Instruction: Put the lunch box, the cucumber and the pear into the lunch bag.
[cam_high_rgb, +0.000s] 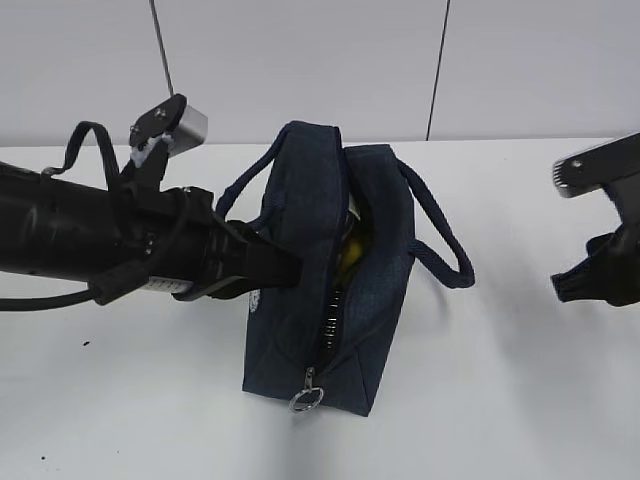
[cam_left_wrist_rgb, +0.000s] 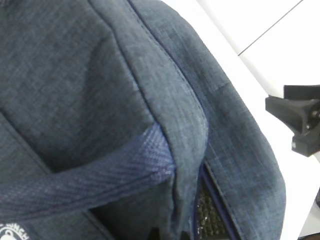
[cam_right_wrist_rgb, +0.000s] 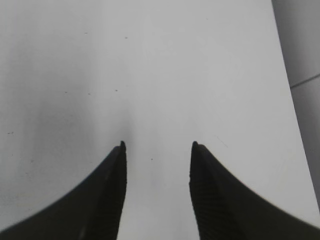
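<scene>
The left end effector (cam_high_rgb: 290, 268) is closed with its arm stretched rightward, while the right end effector (cam_right_wrist_rgb: 157, 150) hangs parted.

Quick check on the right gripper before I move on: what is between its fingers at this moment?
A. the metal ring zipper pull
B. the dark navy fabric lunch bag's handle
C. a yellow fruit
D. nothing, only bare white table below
D: the right wrist view shows the right gripper with its two dark fingers apart over bare white table, and in the exterior view it sits well clear of the dark navy fabric lunch bag.
</scene>
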